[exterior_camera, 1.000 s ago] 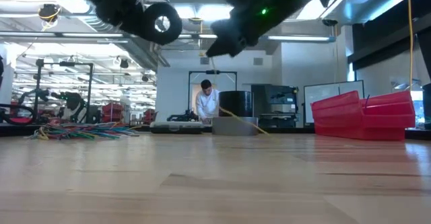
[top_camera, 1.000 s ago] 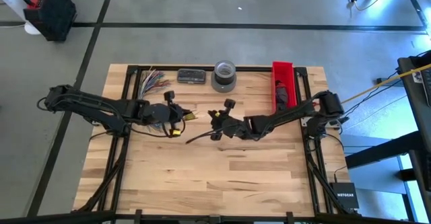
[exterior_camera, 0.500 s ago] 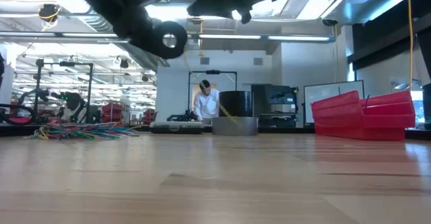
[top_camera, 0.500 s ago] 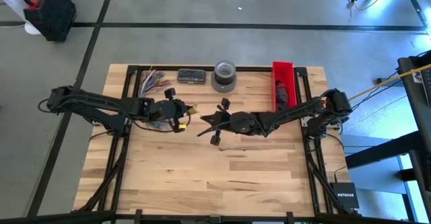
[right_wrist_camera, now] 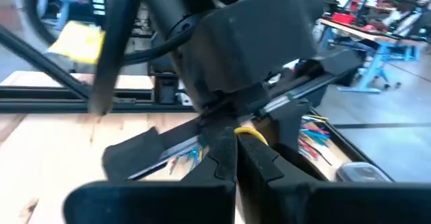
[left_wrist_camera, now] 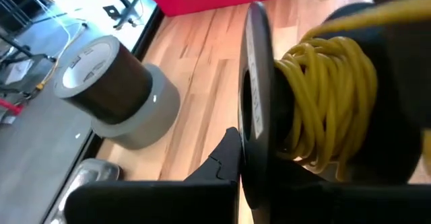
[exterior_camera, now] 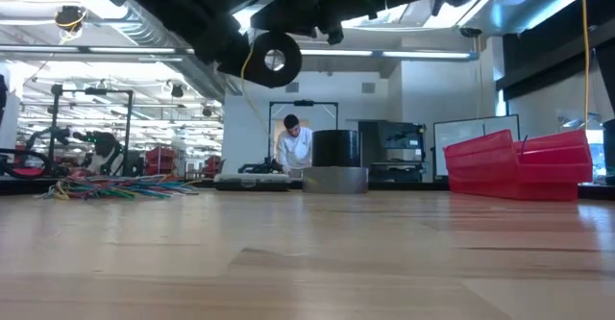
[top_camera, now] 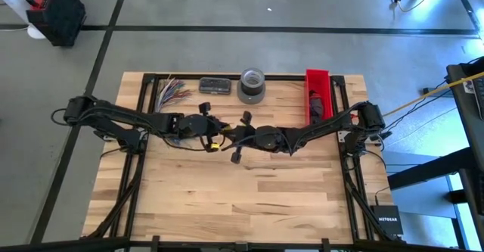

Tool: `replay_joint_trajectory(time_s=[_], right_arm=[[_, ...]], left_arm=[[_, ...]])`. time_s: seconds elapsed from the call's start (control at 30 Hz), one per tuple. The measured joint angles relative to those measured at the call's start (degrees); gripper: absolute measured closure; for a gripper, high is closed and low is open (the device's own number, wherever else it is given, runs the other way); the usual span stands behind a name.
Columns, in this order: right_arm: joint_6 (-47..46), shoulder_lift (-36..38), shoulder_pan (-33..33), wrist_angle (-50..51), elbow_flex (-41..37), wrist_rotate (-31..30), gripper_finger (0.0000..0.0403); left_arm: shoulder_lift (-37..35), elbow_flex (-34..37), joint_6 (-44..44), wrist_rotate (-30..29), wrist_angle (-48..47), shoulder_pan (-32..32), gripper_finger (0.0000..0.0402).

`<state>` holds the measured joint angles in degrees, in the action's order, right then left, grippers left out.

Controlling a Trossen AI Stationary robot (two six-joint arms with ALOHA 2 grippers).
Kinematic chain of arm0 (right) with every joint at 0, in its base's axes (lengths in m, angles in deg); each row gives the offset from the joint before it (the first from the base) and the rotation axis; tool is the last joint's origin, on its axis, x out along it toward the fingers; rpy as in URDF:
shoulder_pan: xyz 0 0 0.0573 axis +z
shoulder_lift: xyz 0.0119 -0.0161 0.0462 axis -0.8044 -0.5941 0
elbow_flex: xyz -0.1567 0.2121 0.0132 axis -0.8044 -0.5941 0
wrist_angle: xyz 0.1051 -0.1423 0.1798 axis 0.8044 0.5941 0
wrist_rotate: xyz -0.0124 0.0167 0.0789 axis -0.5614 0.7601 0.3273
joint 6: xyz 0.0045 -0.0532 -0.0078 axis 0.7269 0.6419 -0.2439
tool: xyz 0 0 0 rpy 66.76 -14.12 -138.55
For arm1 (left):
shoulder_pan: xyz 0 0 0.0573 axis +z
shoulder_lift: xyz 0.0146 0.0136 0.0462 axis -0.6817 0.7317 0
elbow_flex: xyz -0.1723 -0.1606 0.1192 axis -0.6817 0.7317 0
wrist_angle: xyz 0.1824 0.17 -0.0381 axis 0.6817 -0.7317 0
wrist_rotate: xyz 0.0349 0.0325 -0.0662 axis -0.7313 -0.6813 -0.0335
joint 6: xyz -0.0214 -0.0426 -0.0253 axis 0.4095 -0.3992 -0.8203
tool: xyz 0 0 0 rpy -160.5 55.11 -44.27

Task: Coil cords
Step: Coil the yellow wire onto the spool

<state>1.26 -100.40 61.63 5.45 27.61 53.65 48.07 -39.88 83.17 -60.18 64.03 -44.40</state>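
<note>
My left gripper (top_camera: 214, 133) is clamped on a spool (left_wrist_camera: 259, 103) with several yellow cord (left_wrist_camera: 323, 89) turns already wound. My right gripper (right_wrist_camera: 236, 158) pinches that cord's loose end. The tangle of cords (top_camera: 172, 90) at the table's far left corner is not yet coiled.

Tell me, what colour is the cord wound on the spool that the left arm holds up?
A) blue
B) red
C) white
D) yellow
D: the left wrist view shows yellow cord coiled in many turns round a dark spool, which the left gripper holds above the table.
</note>
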Motion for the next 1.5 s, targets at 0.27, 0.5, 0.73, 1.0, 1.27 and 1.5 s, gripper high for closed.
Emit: replay_joint_trajectory(time_s=[0.27,0.5,0.73,1.0,1.27,1.5], right_arm=[[0.2,-1.3,0.2,2.1,0.3,2.5,0.0400],[2.5,-1.2,0.9,3.4,0.3,1.3,0.0400],[3.4,-0.4,1.7,4.6,2.6,-2.8,0.0400],[2.1,-0.4,1.7,10.3,6.8,-4.8,0.0400],[3.0,-0.8,1.7,16.2,8.0,-5.0,0.0400],[2.8,-1.4,1.7,21.1,7.7,-5.2,0.0400]], left_arm=[[-0.3,0.2,-5.1,-0.1,5.6,-0.2,0.0401],[-0.3,0.2,-5.7,0.7,4.4,-0.4,0.0401],[-0.5,-0.2,-5.8,1.2,3.1,0.4,0.0402],[-0.6,-0.4,-6.8,0.8,5.2,0.5,0.0401],[-1.3,-0.2,-7.9,1.0,5.6,0.3,0.0401],[-3.8,0.0,-7.7,2.6,4.8,-1.1,0.0401]])
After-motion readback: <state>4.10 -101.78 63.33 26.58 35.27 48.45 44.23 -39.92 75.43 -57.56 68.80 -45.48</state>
